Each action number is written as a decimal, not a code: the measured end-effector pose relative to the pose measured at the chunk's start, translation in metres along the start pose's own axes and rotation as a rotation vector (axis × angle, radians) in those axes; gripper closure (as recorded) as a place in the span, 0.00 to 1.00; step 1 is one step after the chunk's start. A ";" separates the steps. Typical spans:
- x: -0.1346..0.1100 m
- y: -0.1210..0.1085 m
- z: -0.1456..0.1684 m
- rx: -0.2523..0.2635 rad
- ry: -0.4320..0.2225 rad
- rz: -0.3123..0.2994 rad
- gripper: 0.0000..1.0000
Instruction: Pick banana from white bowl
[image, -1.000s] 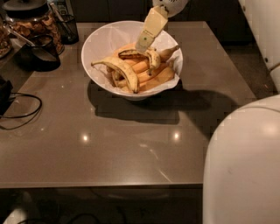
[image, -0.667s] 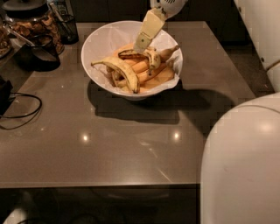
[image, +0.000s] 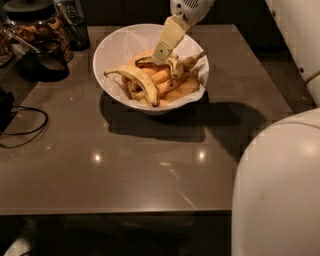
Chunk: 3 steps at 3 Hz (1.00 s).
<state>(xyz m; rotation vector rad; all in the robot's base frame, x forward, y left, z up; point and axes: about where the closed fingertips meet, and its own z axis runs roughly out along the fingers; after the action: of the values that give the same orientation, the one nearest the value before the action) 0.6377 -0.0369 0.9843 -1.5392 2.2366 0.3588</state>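
Atop glossy brown table (image: 150, 170), white bowl (image: 112, 50) of bananas (image: 175, 87); gripper (image: 160, 54) inside, grip unclear.

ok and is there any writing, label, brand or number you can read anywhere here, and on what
No readable text anywhere in this view.
On the jar at the far left: no label legible.
On the white bowl and the table: plain, no marks.
On the gripper, which hangs inside the bowl just above the bananas: no marking legible.

Claw (image: 159, 56) at top centre, on a down-left slant below the pale wrist (image: 190, 7)
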 end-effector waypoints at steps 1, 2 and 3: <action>0.000 0.001 0.001 -0.003 0.001 0.002 0.22; 0.001 0.003 0.002 -0.007 0.004 0.005 0.22; 0.002 0.003 0.002 -0.008 0.005 0.005 0.22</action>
<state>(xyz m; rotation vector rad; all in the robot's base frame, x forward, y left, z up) 0.6350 -0.0363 0.9817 -1.5396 2.2457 0.3661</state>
